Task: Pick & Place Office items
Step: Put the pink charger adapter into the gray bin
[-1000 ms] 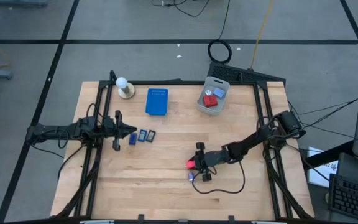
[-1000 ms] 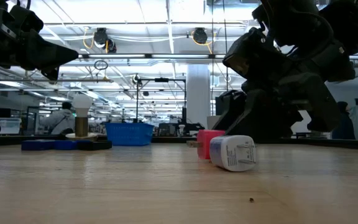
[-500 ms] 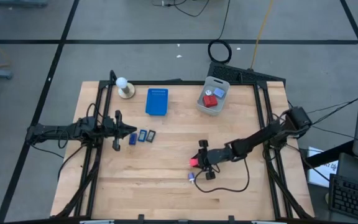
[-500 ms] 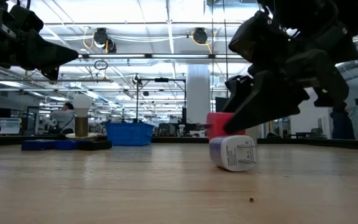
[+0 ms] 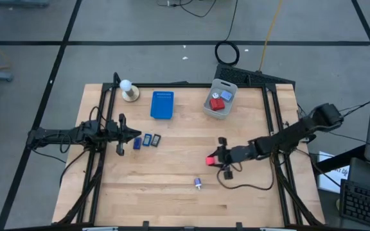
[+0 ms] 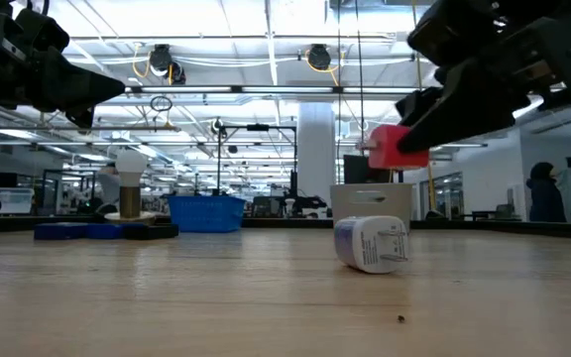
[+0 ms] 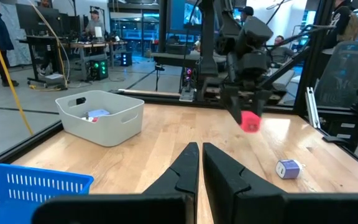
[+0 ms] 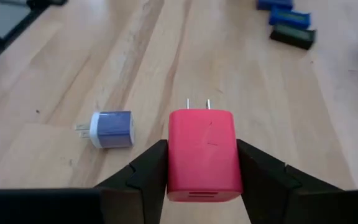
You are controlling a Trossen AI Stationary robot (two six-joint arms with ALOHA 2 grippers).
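- The right tool (image 8: 202, 163) is closed on the red plug adapter (image 8: 202, 152), one finger on each flat side; the adapter is held clear above the tabletop (image 5: 172, 167), prongs pointing forward away from the wrist.
- Grip is seen only on the lower part of the smooth body; a slip or rotation during transfer is judged possible, dropping the adapter back onto the wood.
- The white-and-blue adapter (image 5: 198, 183) lies on its side on the tabletop, near the held piece and below it; a dropped load could knock or roll it.
- The grey bin (image 5: 220, 98), already holding a red block and a light piece, is taken as the probable destination; the rim could be caught by the prongs if the approach is too low.
- A cable (image 5: 246, 186) loops on the tabletop under the right arm; snagging is judged a minor risk.
- The left tool (image 7: 199, 163) is closed and empty, parked at the left side near three small dark-blue and grey rectangles (image 5: 146, 140); the blue tray (image 5: 162, 104) and white ball on its base (image 5: 129, 91) are well apart.
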